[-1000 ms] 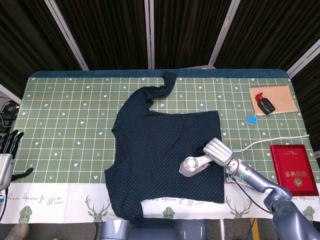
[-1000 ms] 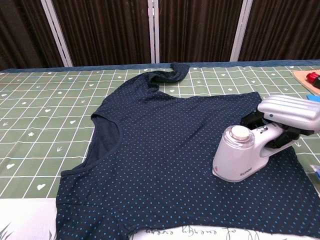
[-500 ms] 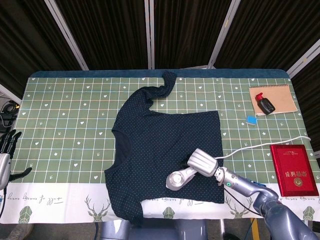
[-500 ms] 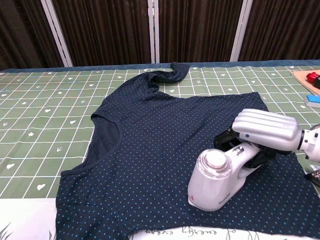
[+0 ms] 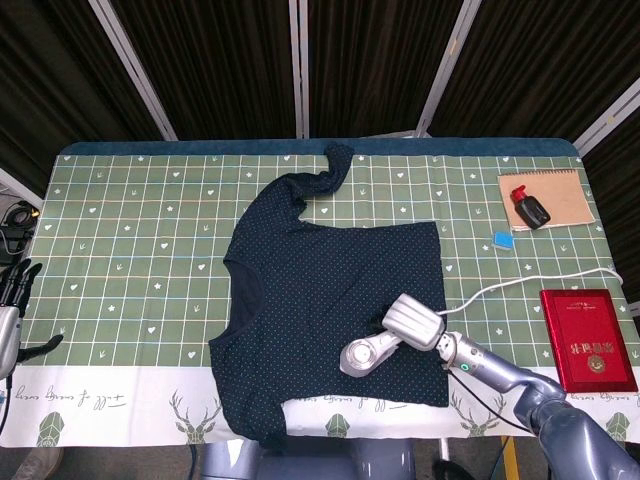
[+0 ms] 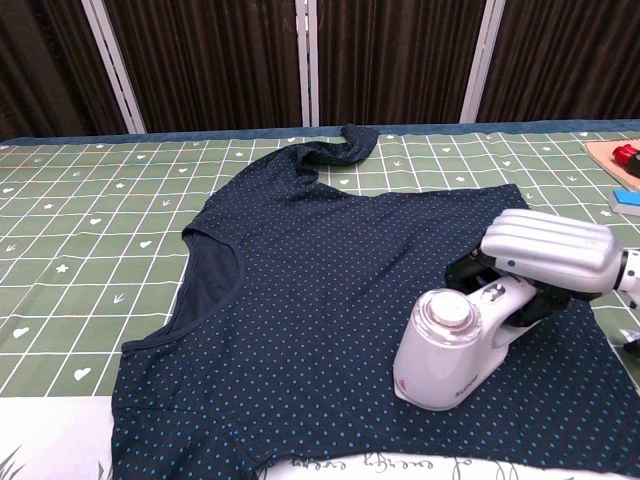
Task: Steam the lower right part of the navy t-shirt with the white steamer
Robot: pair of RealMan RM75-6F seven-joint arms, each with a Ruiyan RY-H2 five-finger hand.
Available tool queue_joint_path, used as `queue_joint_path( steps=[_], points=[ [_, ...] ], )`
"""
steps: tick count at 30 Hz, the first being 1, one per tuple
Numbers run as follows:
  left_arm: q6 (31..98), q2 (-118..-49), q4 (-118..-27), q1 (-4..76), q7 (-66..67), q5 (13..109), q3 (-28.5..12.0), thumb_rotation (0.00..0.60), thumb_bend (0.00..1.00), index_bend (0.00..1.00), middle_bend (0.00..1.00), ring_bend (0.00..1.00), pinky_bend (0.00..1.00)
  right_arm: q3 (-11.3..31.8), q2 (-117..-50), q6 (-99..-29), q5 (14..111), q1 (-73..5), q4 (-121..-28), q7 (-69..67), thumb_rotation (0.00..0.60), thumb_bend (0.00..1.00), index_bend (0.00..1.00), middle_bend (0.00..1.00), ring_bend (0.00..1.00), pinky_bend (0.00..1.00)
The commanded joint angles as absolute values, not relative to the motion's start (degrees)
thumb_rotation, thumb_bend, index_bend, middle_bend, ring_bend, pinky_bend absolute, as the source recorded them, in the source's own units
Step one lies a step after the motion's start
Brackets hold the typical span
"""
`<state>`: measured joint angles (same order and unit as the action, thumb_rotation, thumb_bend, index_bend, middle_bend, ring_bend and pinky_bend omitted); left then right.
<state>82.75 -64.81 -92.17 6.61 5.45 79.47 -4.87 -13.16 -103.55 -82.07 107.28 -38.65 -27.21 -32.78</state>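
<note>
Head view
Shirt: the navy shirt point(image 5: 330, 300) lies flat on the green checked cloth point(image 5: 130, 240) of the table, with the neck opening to the left and one sleeve curled up toward the far edge.
Steamer: the white steamer point(image 5: 368, 353) stands on the lower right part of the shirt, near the front hem. Its long axis runs on a diagonal, from the round head at lower left to the handle at upper right.
Right hand: the right hand point(image 5: 413, 322) grips the handle, fingers wrapped over it from above. The forearm comes in from the lower right corner.
Cord: a white cord point(image 5: 530, 283) runs from the hand's side across the cloth to the right edge.
Left hand: the left hand point(image 5: 12, 300) is at the left edge, off the shirt, holding nothing, with dark fingers apart and pointing up.
Other things: a red booklet point(image 5: 587, 338) lies at right; a brown pad point(image 5: 546, 199) with a black and red thing point(image 5: 529, 206) on it is further back; a small blue piece point(image 5: 503, 240) lies beside the pad.

Chest view
Steamer: the steamer point(image 6: 455, 350) rests with its base on the shirt point(image 6: 300, 280), round cap facing up and toward the camera, handle rising back to the right.
Right hand: the right hand point(image 6: 550, 255) is closed around the handle, fingers pressed together side by side on top.
Left hand: it does not show here.
</note>
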Motion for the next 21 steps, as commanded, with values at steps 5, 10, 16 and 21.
queue_joint_path(
  steps=[5,10,16,21],
  points=[
    [82.76,-64.91,-92.21,6.65,5.66,79.58,-4.82,0.600,0.00,0.00,0.00,0.00,0.00,-12.58,-102.25,-81.51,105.61,-36.98,-23.07,-34.86,0.600,0.38,0.79,0.70,0.73,0.94],
    [82.87,-64.93,-92.33,6.63,5.79,79.73,-4.76,0.600,0.00,0.00,0.00,0.00,0.00,-12.44,-101.77,-80.19,104.61,-35.82,-20.15,-36.93,0.600,0.38,0.79,0.70,0.73,0.94],
    [82.81,-65.05,-92.50,6.69,6.02,79.93,-4.64,0.600,0.00,0.00,0.00,0.00,0.00,-13.19,-102.41,-80.44,105.06,-35.16,-18.71,-39.28,0.600,0.38,0.79,0.70,0.73,0.94],
    [82.78,-65.06,-92.49,6.69,5.99,79.92,-4.61,0.600,0.00,0.00,0.00,0.00,0.00,-13.98,-103.63,-81.48,106.21,-35.63,-19.46,-39.49,0.600,0.36,0.79,0.70,0.73,0.94]
  ],
)
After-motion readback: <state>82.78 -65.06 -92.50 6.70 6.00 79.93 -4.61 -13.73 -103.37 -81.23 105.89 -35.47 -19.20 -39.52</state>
